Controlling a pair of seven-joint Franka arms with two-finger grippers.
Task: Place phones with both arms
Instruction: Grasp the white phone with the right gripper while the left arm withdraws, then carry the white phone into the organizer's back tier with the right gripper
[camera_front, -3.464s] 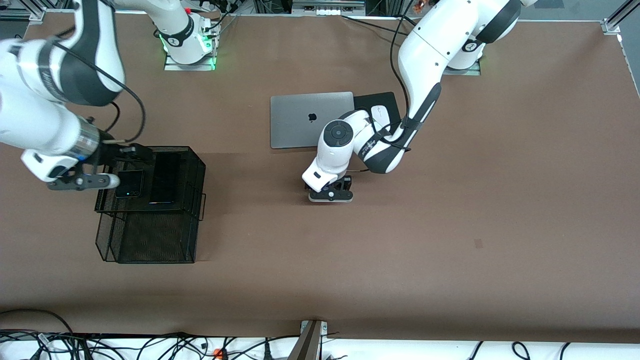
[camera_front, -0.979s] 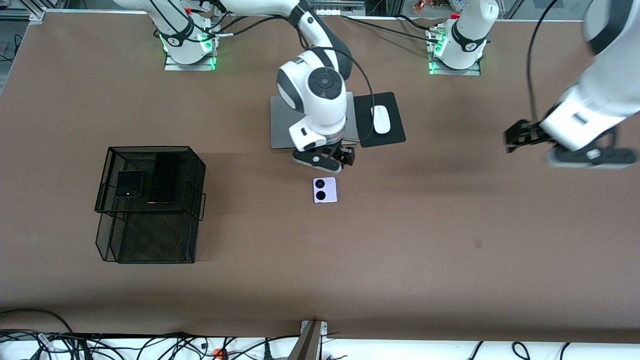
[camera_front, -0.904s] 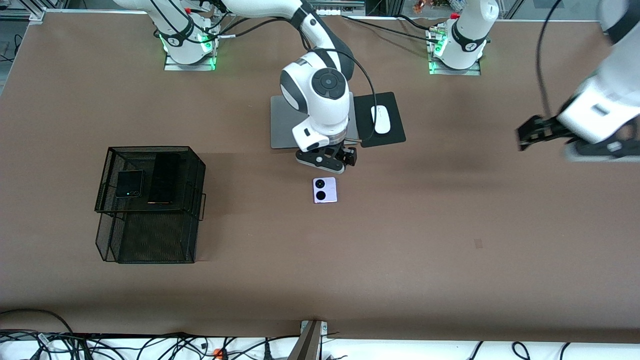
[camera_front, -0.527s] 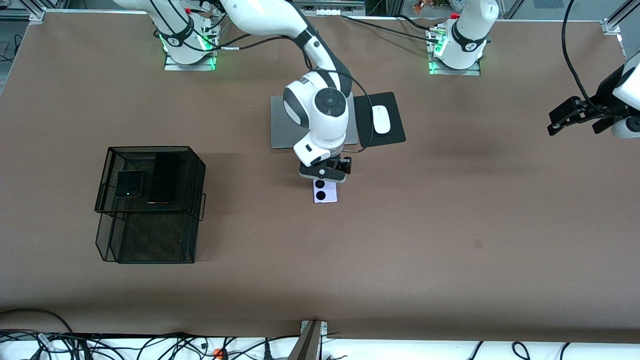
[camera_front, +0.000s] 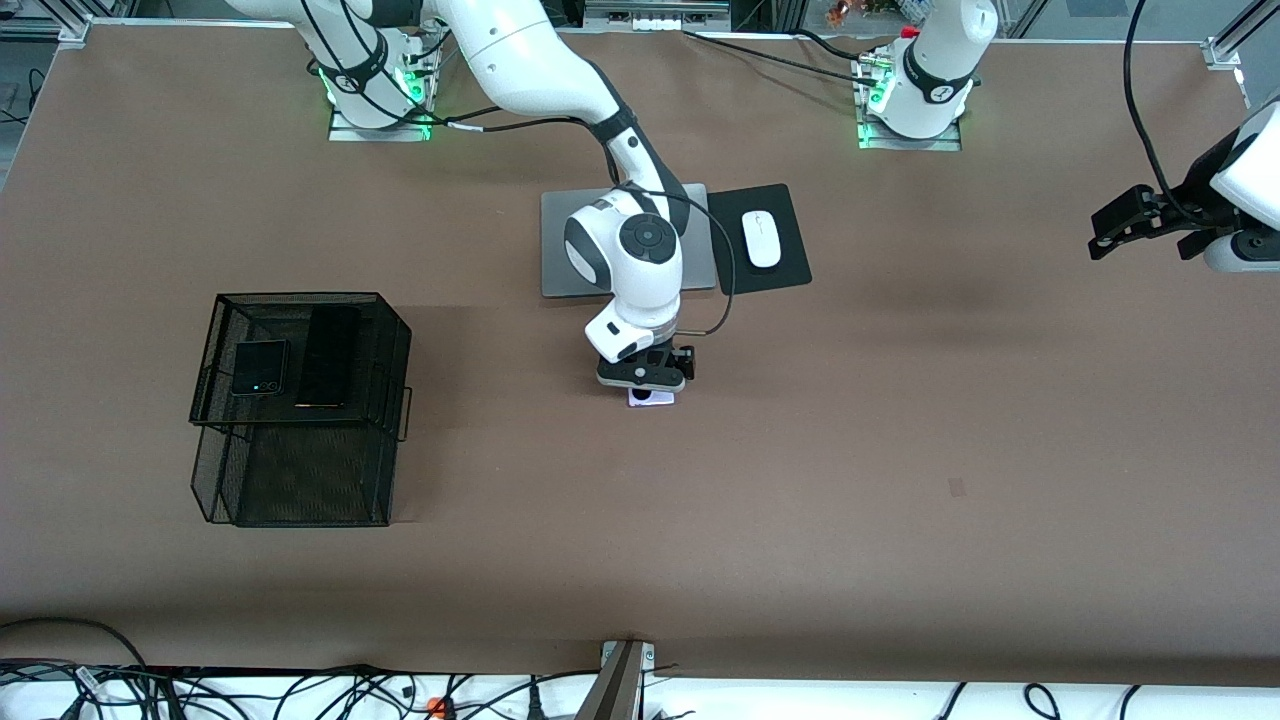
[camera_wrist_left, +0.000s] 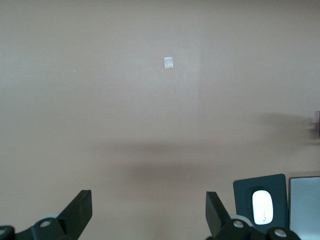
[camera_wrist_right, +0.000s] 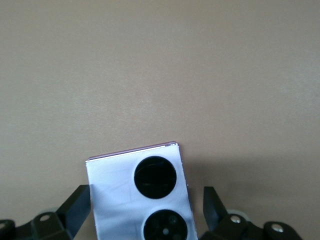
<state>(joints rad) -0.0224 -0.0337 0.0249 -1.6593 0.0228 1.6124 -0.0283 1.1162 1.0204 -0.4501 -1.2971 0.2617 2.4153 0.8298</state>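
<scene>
My right gripper (camera_wrist_right: 145, 210), jaws spread, straddles the lavender phone (camera_wrist_right: 142, 187) lying flat mid-table, nearer the camera than the laptop (camera_front: 570, 240). I judge it stiff, slick, fragile; grasp its side edges. Left gripper (camera_wrist_left: 149, 212), released, waits over bare table.

I'm looking down on a brown table (camera_front: 900, 500) that fills nearly the whole front view, matte and evenly lit, with soft shadows. A small pale square mark (camera_front: 957, 487) sits on it at about four o'clock from centre (tape, perhaps; I can't tell). Along six o'clock runs a white strip littered with black cables (camera_front: 300, 690), and a grey metal bracket (camera_front: 618, 680) meets the table edge. Aluminium frame rails (camera_front: 1235, 40) show at one o'clock and eleven o'clock.
</scene>
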